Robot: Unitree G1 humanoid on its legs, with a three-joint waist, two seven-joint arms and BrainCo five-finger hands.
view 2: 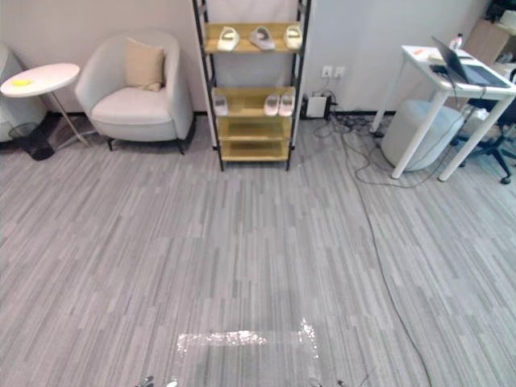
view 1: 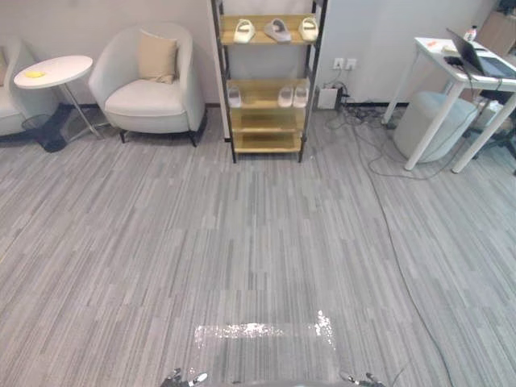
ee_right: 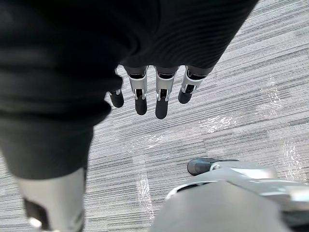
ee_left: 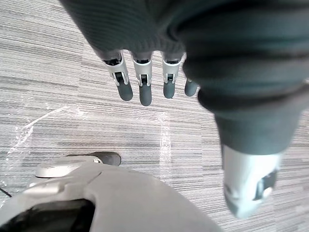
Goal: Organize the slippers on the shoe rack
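Standing well back from shoe rack [view 1: 266, 122]; slippers [view 1: 276, 30] sitting on two shelves. Hanging left hand [ee_left: 144, 89] and right hand [ee_right: 162, 99] empty, fingers straight, slightly apart. Likely needing approach walk first.

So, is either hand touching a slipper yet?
Apart. Wrist views show left hand and right hand open over floor; slippers sit far off on the shoe rack.
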